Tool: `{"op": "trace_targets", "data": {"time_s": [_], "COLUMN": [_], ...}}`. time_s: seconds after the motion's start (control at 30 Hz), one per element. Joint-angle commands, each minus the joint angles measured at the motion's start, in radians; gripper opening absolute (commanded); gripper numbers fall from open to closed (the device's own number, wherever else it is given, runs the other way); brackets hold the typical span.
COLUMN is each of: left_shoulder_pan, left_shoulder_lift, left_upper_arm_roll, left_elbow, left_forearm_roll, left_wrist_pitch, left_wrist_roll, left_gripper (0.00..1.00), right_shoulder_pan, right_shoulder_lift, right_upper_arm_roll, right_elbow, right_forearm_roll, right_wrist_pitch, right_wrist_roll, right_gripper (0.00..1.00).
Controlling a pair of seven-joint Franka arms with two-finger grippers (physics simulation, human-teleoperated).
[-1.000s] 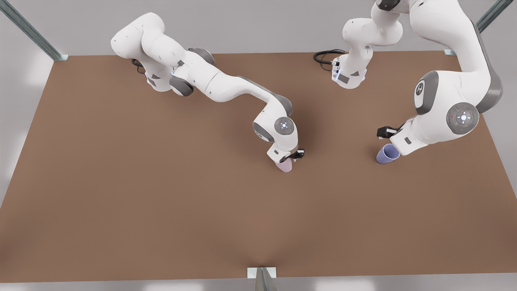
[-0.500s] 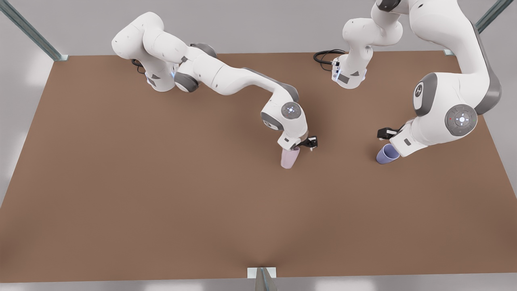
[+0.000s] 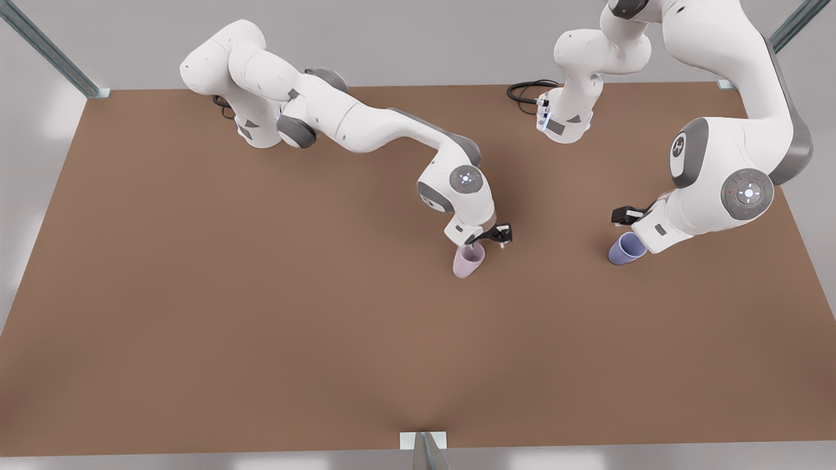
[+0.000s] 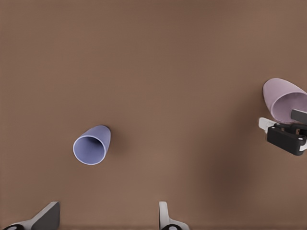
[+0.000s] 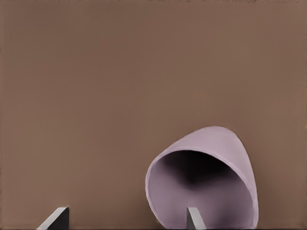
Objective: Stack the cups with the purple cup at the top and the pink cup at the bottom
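The pink cup (image 3: pixel 468 261) stands mouth up near the table's middle. My right gripper (image 3: pixel 481 244) hangs just over its rim. In the right wrist view the pink cup (image 5: pixel 206 182) is close, and the right gripper (image 5: pixel 125 219) is open with one finger in front of the cup's mouth and the other out over bare table. The purple cup (image 3: pixel 627 249) stands mouth up at the front view's right, with my left gripper (image 3: pixel 631 227) above and beside it. In the left wrist view the purple cup (image 4: pixel 91 144) lies beyond the open left gripper (image 4: pixel 106 219), not between its fingers.
The brown table (image 3: pixel 261 313) stretches wide toward the front view's left and front edge. Both arm bases and a black cable (image 3: pixel 526 91) sit at the back edge. A metal post (image 3: pixel 423 450) stands at the front edge.
My right gripper has shifted toward the front view's right, off the top of the pink cup, whose open mouth now shows. The left arm and the purple cup have barely moved.
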Motion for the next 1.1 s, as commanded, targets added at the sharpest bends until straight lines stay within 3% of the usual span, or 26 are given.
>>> {"op": "trace_targets", "data": {"time_s": [0.0,0.07,0.2,0.23,0.3,0.33,0.4,0.47,0.53,0.57,0.67,0.77,0.83,0.9,0.93,1.07], "left_shoulder_pan": [0.0,0.0,0.003,0.003,0.003,0.003,0.005,0.032,0.035,0.038,0.054,0.054,0.055,0.064,0.066,0.132], "left_shoulder_lift": [-0.001,0.0,-0.047,-0.174,-0.167,-0.156,-0.164,-0.162,-0.144,-0.144,-0.135,-0.135,-0.136,-0.138,-0.138,-0.085], "left_upper_arm_roll": [0.0,0.0,0.001,0.006,0.008,0.009,0.038,0.07,0.118,0.121,0.121,0.121,0.123,0.123,0.123,0.123], "left_elbow": [0.0,0.001,-0.053,-0.292,-0.331,-0.328,-0.328,-0.331,-0.336,-0.336,-0.344,-0.353,-0.37,-0.44,-0.495,-0.566], "left_forearm_roll": [0.001,0.001,-0.001,0.001,-0.002,-0.002,-0.001,-0.005,-0.009,-0.009,-0.009,-0.009,-0.009,-0.004,-0.004,-0.001], "left_wrist_pitch": [0.001,0.001,0.059,0.256,0.346,0.347,0.352,0.35,0.355,0.355,0.37,0.38,0.384,0.471,0.545,0.665], "left_wrist_roll": [0.0,0.0,-0.001,-0.015,-0.02,-0.02,-0.021,-0.038,-0.023,-0.02,-0.015,-0.017,-0.017,-0.02,-0.034,-0.021], "left_gripper": [1.0,1.0,1.0,1.0,1.0,1.0,1.0,1.0,1.0,1.0,1.0,1.0,1.0,1.0,1.0,1.0], "right_shoulder_pan": [-0.012,-0.107,-0.633,-0.647,-0.657,-0.66,-0.725,-0.763,-0.777,-0.783,-0.802,-0.843,-0.849,-0.878,-0.878,-0.872], "right_shoulder_lift": [-0.06,-0.268,-0.927,-0.959,-1.037,-1.041,-1.024,-0.893,-0.899,-0.916,-1.037,-1.126,-1.128,-1.14,-1.14,-1.137], "right_upper_arm_roll": [0.0,-0.003,-0.012,-0.092,-0.288,-0.341,-0.344,-0.345,-0.347,-0.345,-0.333,-0.275,-0.249,-0.181,-0.181,-0.183], "right_elbow": [-0.011,-0.1,-0.83,-0.885,-0.981,-0.979,-0.961,-0.772,-0.789,-0.818,-1.008,-1.137,-1.134,-1.137,-1.139,-1.113], "right_forearm_roll": [0.017,0.073,0.064,0.064,0.111,0.142,0.145,0.145,0.146,0.146,0.151,0.143,0.137,0.105,0.105,0.073], "right_wrist_pitch": [-0.156,-0.299,-0.281,-0.298,-0.38,-0.407,-0.437,-0.514,-0.514,-0.479,-0.385,-0.264,-0.267,-0.267,-0.267,-0.321], "right_wrist_roll": [-0.057,-0.113,-0.425,-0.523,-0.936,-1.077,-1.265,-1.278,-1.278,-1.288,-1.754,-2.019,-1.848,-1.964,-1.882,-1.068], "right_gripper": [0.93,0.93,1.0,1.0,1.0,1.0,1.0,1.0,1.0,1.0,1.0,1.0,1.0,1.0,1.0,1.0]}}
